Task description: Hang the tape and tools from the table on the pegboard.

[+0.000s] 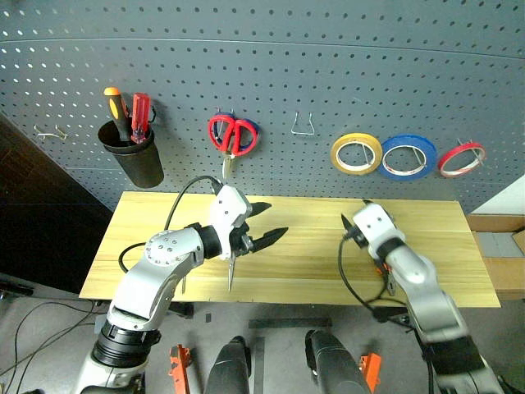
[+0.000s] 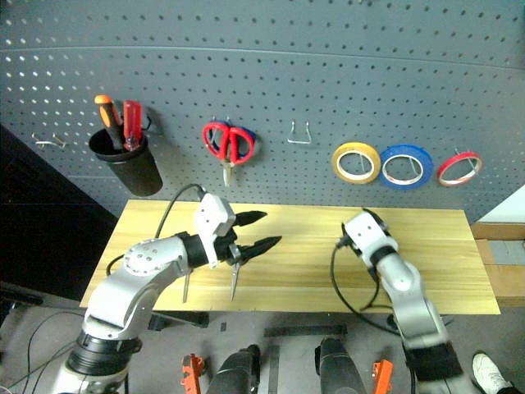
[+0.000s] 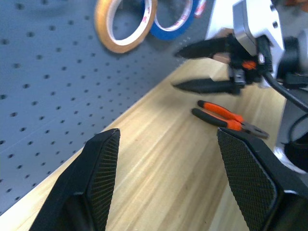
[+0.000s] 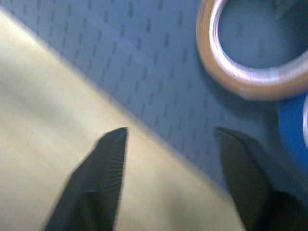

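Your left gripper [image 3: 168, 137] sits closest, with its fingers released and spread wide and nothing between them. It hovers over the table [image 1: 312, 246], aimed along the wood toward the right arm. The right gripper [image 4: 171, 130] is also released, with its fingers apart and empty, and points at the pegboard [image 1: 328, 66] just below the tape [image 1: 356, 153]. The tape hangs on the board beside the blue roll [image 1: 408, 156], so that item reads as finished.

The pliers [image 3: 226, 118] lie flat on the table close beside the right arm, handles together and nothing on top of them. A slim tool [image 1: 231, 275] lies on the table just under the left gripper; you cannot tell from here which tool it is.

The step in hand looks like fetching the pliers. Draw the right gripper back from the board before lowering it, so the fingers do not knock the tape. Turn the wrist so the fingers close across both handles near the joint, and check the grip before lifting. The bare wire hook [image 1: 303, 125] looks the likeliest place for them.
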`<control>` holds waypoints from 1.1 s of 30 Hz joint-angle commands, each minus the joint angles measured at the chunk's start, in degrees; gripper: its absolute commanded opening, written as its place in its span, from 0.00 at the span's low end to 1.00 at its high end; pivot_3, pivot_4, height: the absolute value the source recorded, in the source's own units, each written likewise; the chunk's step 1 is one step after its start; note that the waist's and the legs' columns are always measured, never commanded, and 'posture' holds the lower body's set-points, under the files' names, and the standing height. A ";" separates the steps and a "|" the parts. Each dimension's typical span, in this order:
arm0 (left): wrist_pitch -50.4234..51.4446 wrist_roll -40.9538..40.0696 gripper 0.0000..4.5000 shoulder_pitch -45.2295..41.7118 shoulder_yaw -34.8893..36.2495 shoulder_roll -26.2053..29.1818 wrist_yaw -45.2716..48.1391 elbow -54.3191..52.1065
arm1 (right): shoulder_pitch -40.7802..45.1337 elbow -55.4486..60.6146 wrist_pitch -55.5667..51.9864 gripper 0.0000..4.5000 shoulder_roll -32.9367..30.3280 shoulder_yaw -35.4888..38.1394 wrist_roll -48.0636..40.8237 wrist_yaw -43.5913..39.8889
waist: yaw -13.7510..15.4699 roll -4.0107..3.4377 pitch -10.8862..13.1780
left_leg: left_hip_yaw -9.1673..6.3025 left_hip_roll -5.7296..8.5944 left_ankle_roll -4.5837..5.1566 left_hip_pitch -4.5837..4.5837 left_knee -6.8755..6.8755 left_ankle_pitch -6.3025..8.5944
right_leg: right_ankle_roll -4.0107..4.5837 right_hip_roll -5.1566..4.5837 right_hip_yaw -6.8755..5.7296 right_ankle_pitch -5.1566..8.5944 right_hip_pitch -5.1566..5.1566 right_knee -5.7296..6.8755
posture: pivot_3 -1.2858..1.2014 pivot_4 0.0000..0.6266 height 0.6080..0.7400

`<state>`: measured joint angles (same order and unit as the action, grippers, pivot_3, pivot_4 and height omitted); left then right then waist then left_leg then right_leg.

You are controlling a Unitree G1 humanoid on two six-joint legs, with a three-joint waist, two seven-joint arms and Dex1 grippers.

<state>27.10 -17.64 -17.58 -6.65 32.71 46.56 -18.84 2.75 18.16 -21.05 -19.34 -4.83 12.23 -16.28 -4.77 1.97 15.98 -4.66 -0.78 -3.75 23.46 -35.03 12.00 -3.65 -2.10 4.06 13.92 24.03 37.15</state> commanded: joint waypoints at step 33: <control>-12.27 6.29 0.76 -0.54 -5.57 2.23 8.98 5.96 | 20.00 -34.18 -36.25 0.79 6.06 16.40 -12.80 6.05 | -1.02 0.04 -0.03 | 0.04 -0.03 0.05 0.27 -0.45 -0.15 | -0.19 0.05 0.00 -0.18 0.05 0.00 | 0.47 0.42 1.00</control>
<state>15.96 -11.30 -18.59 -13.30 35.37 56.45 -11.39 24.00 -12.88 -56.39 -13.48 11.01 0.30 -10.73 -5.80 2.01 15.95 -4.63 -0.81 -3.70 23.74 -35.55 11.85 -3.87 -2.05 4.07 13.72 24.07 37.17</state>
